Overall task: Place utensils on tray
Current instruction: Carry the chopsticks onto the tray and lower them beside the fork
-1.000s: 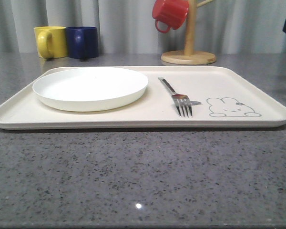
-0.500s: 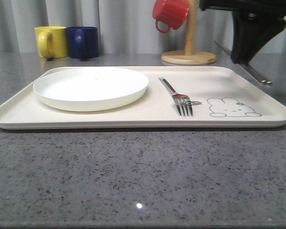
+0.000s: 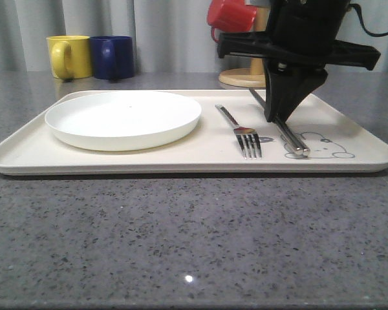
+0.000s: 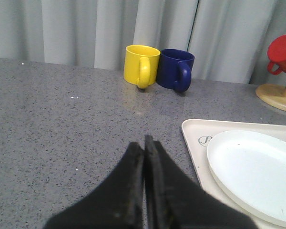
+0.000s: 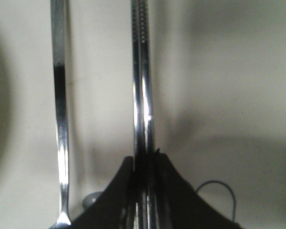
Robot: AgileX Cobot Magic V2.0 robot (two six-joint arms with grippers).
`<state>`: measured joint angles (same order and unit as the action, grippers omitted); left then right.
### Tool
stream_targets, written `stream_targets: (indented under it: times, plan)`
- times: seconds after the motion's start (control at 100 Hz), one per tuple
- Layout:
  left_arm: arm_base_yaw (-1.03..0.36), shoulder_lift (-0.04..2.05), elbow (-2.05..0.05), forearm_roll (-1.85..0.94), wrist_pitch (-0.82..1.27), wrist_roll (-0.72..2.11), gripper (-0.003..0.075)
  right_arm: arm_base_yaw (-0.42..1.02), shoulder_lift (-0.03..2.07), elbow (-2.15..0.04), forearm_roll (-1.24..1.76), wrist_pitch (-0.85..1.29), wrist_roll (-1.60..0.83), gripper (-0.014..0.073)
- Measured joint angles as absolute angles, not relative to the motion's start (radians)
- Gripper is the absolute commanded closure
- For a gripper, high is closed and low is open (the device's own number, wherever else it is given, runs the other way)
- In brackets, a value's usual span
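Over the right half of the tray (image 3: 349, 132), right hand (image 3: 279, 118) low and closed on the chopsticks (image 3: 291, 135), gripped partway along, both sticks pinched side by side. Near ends slope down toward the camera, appear to rest on or just above the rabbit drawing (image 3: 320, 146); contact not resolvable from the front view. Far ends run back and up behind the hand. Right wrist view confirms: pair (image 5: 142, 86) held flush between the fingers, parallel with the fork handle (image 5: 60, 109), a strip of bare tray between them. Parallel alignment probably deliberate, to keep the setting tidy and avoid knocking the fork. Fork (image 3: 241, 132) already flat on the tray, tines toward the camera, just right of the white plate (image 3: 123, 117). Left hand (image 4: 144, 143) closed, empty, hovering over the grey surface (image 3: 181, 239) beside the tray's left edge, out of the way. Yellow mug (image 3: 69, 56), blue mug (image 3: 112, 57) and mug tree with red mug (image 3: 231, 18) at the back, uninvolved. Judged stage: chopsticks at set-down, release pending. Risk on release: sticks rolling or splaying apart if dropped from a tilt.
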<state>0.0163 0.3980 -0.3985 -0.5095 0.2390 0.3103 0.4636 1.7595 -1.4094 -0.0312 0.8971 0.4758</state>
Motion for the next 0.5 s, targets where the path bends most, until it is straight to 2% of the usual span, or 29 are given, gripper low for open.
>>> stream_targets:
  times: [0.21, 0.4, 0.5]
  plan:
    - [0.016, 0.398, -0.398, -0.509, 0.239, 0.31, 0.0739, 0.464, 1.782, -1.409, -0.031, 0.891, 0.48, 0.054]
    - [0.016, 0.398, -0.398, -0.509, 0.239, 0.31, 0.0739, 0.464, 1.782, -1.409, -0.031, 0.891, 0.485, 0.0337]
    - [0.016, 0.398, -0.398, -0.509, 0.239, 0.31, 0.0739, 0.464, 1.782, -1.409, -0.031, 0.891, 0.485, 0.026]
